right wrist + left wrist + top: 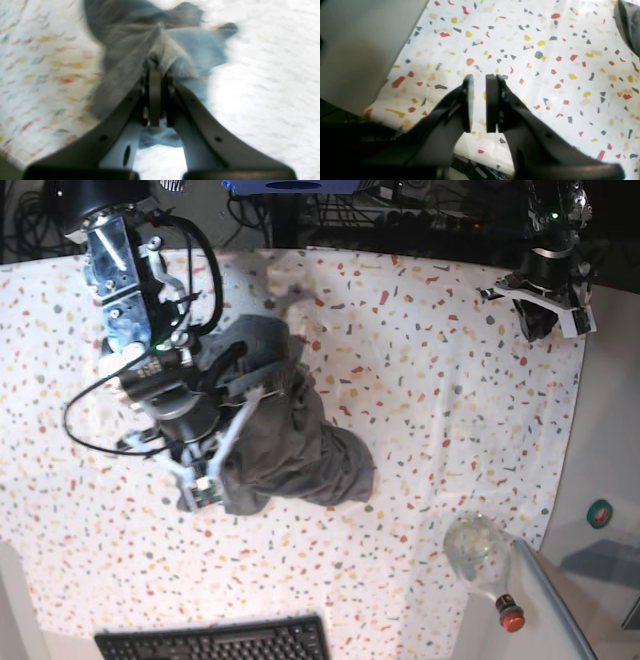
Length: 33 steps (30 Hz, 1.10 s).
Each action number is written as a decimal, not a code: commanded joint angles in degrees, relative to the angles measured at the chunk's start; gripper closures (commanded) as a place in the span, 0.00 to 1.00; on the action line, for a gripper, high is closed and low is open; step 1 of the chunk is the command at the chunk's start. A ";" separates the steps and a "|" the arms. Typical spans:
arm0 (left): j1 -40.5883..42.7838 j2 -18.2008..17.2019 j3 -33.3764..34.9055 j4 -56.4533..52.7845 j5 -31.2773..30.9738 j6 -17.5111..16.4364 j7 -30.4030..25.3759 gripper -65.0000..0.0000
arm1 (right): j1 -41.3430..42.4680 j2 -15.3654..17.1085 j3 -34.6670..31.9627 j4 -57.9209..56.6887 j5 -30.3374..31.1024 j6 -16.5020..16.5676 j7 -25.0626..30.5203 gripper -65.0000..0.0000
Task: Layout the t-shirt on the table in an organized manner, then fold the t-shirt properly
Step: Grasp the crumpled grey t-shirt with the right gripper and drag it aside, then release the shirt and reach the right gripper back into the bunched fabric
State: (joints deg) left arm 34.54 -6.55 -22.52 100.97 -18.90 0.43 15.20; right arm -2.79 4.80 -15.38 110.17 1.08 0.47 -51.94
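The heather-grey t-shirt point(295, 445) lies crumpled in a heap at the middle-left of the speckled table point(450, 380). My right gripper point(205, 485) is at the heap's lower left edge, shut on a bunch of the t-shirt point(140, 50). The cloth rises to the fingertips in the blurred right wrist view. My left gripper point(545, 315) hangs over the table's far right corner, well away from the shirt. In the left wrist view the left gripper point(478, 102) holds nothing. Its jaws stand almost together with a narrow gap, above the table point(545, 75).
A black keyboard point(215, 642) lies at the near edge. A clear bottle point(478, 552) with a red cap lies at the near right corner. The table's right edge runs next to a grey surface point(610, 430). A grey panel point(357, 50) borders the cloth in the left wrist view.
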 commanded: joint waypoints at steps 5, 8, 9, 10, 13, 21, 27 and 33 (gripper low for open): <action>0.31 -0.53 -0.29 0.61 -0.05 -0.12 -1.36 0.86 | 5.82 7.03 15.33 1.61 -1.13 -0.34 3.28 1.00; -0.13 -0.53 -0.29 -0.53 -0.05 -0.12 -1.36 0.86 | 8.90 11.33 19.99 0.29 -1.04 -0.34 3.46 1.00; -0.22 -0.53 -0.29 -1.14 -0.05 -0.12 -1.36 0.86 | 10.22 12.83 20.96 -0.15 -1.04 -0.34 3.37 1.00; -0.30 -0.53 -0.20 -1.67 -0.05 -0.12 -1.36 0.86 | 11.18 14.24 21.57 -0.32 -1.04 -0.34 3.37 1.00; -1.18 -0.35 -0.29 -2.37 -0.05 -0.12 -1.36 0.86 | 14.00 17.14 22.01 -0.32 -1.13 -0.34 3.37 1.00; -1.01 -0.18 -4.69 -2.81 -0.05 -0.12 -1.44 0.86 | 16.02 19.77 25.44 -0.41 -1.04 -0.25 3.37 1.00; -1.01 -0.18 -7.15 -2.81 -0.05 -0.12 -1.44 0.86 | 13.64 18.28 24.56 -0.41 -1.04 -0.25 3.81 1.00; -1.09 -0.53 -7.15 -3.08 -0.05 -0.12 -1.44 0.86 | 13.73 15.64 22.63 3.28 1.25 2.48 4.16 1.00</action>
State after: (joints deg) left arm 33.19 -6.57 -29.28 97.25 -18.74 0.05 15.00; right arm 9.87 20.36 7.60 112.12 1.54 2.76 -49.71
